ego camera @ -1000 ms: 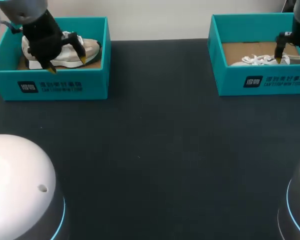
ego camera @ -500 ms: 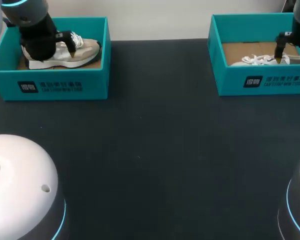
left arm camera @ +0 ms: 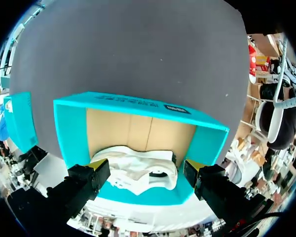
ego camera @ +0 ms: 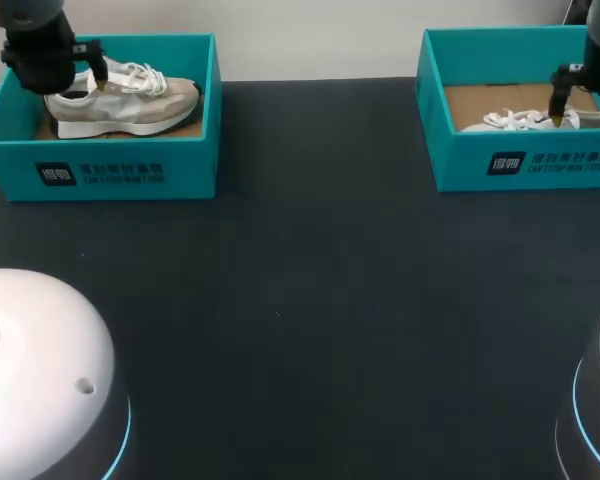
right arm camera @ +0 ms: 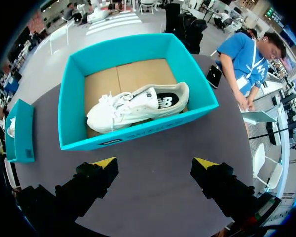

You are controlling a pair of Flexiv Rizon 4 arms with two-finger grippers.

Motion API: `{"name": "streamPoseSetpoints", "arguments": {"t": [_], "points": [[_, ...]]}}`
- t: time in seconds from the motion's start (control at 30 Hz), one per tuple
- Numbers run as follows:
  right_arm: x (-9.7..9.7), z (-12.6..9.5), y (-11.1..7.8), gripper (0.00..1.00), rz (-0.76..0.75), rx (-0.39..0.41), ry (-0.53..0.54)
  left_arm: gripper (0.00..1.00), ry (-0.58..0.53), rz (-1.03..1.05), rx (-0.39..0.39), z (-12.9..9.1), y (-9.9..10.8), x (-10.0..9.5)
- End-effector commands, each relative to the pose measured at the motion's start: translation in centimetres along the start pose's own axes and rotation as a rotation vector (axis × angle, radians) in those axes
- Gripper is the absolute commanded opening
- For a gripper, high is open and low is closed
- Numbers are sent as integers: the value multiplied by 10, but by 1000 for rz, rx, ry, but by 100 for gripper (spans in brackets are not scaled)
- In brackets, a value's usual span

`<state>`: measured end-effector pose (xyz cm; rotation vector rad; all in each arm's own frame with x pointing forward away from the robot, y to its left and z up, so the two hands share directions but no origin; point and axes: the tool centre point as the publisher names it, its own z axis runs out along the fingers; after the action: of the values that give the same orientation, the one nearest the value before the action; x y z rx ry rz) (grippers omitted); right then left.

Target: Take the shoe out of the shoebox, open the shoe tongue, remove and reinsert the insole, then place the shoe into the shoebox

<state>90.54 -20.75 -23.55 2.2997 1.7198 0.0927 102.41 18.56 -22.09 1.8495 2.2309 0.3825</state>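
A dark, matte table (ego camera: 300, 300) fills the head view, its far edge running straight across near the top. A few small pale specks dot its middle. Light falls softly and evenly across the whole surface.

The shoebox (ego camera: 120, 165) is smooth teal card (plain brown inside). The shoe (ego camera: 130, 100) looks like soft cloth. The table (ego camera: 300, 300) is dark and matt.

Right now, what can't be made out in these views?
- Head view: heel of the left shoe, partly behind the left arm.
- Head view: most of the right shoe, behind the right box wall; box cut by the edge.
- Left wrist view: left shoe's underside, against the left box floor.
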Motion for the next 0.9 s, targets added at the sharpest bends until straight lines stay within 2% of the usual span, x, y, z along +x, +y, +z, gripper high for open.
{"name": "streamPoseSetpoints", "arguments": {"t": [0.03,0.27,0.47,0.63,0.9], "points": [[0,0,-1,100,1,-2,1,100,4,22,20,19,33,16],[0,0,-1,100,1,-2,1,100,40,73,48,42,66,36],[0,0,-1,100,1,-2,1,100,16,118,76,60,92,48],[0,0,-1,100,1,-2,1,100,0,138,115,75,108,57],[0,0,-1,100,1,-2,1,100,37,157,144,101,126,66]]}}
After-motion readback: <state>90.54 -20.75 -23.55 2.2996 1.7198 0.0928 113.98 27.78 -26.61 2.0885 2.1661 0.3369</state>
